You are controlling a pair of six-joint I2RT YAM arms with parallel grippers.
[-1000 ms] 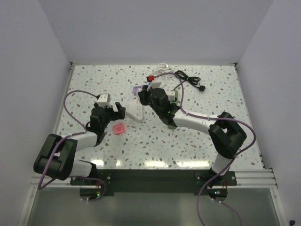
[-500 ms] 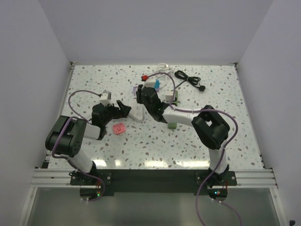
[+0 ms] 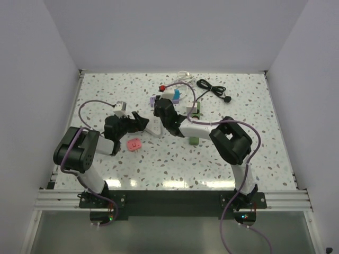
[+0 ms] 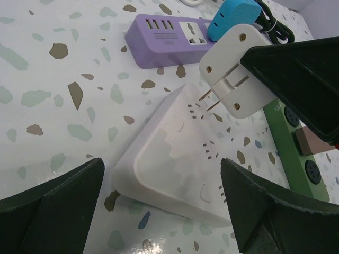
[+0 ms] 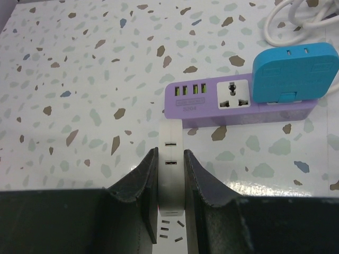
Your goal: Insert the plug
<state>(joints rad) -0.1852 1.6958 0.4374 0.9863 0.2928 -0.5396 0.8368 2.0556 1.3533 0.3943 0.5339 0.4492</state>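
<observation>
The left hand [image 4: 161,169] is spread wide, its 2 black fingers [image 4: 53,211] flanking the near end of the white plastic power strip [image 4: 175,159]. The strip lies flat on the speckled bench [image 4: 63,79], its long axis running away from the arms' bases. Over its far part hangs the white square 2-prong plug [image 4: 235,74], tilted, with its prongs pointing down and left at the strip's slots (tips right at them; whether they are inside, I cannot tell). The right hand [image 5: 170,156] pinches the plug's body between narrow fingers. Beyond lies a purple power strip [image 4: 169,45] carrying a blue adapter [image 4: 235,16].
</observation>
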